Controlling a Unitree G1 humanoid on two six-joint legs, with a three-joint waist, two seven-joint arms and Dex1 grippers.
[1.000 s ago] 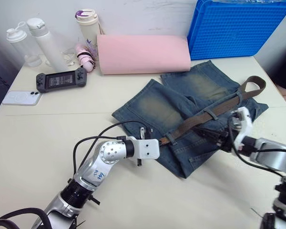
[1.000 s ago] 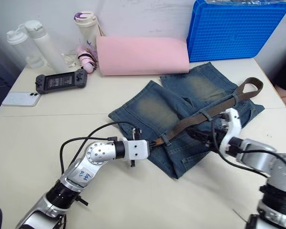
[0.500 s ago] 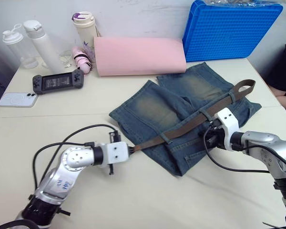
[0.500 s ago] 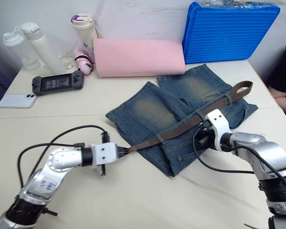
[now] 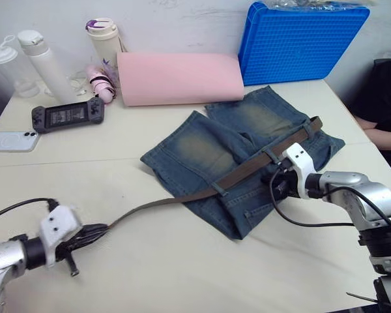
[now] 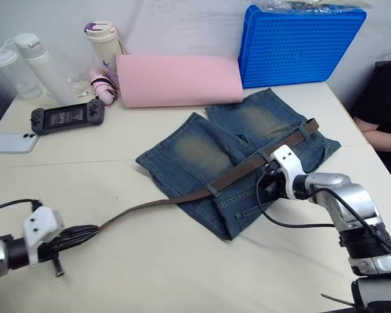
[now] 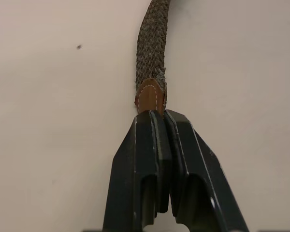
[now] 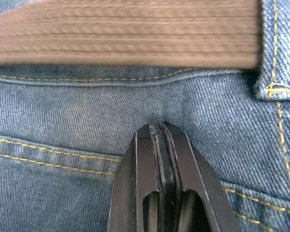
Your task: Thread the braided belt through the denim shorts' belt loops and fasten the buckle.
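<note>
The denim shorts (image 5: 208,147) lie flat in the middle of the table. The braided belt (image 5: 241,173) runs under belt loops (image 5: 271,156) along the waistband, and its free length trails over the table toward the near left. There my left gripper (image 5: 101,229) is shut on the belt's brown leather tip (image 7: 151,96). My right gripper (image 5: 274,187) is shut on a small pucker of denim (image 8: 174,104) just beside the strap (image 8: 125,34), next to a belt loop (image 8: 276,43). I cannot make out the buckle; the belt's far end (image 5: 315,122) lies at the shorts' right edge.
A pink foam roll (image 5: 179,78) and a blue crate (image 5: 300,39) stand behind the shorts. Bottles (image 5: 42,62), a game console (image 5: 68,116) and a phone (image 5: 10,140) sit at the far left. A person's arm (image 5: 381,134) rests at the table's right edge.
My left gripper drew the belt tip far toward the near left, sliding the strap through the loops; its far end moved in to the shorts. My right gripper shut on the denim.
</note>
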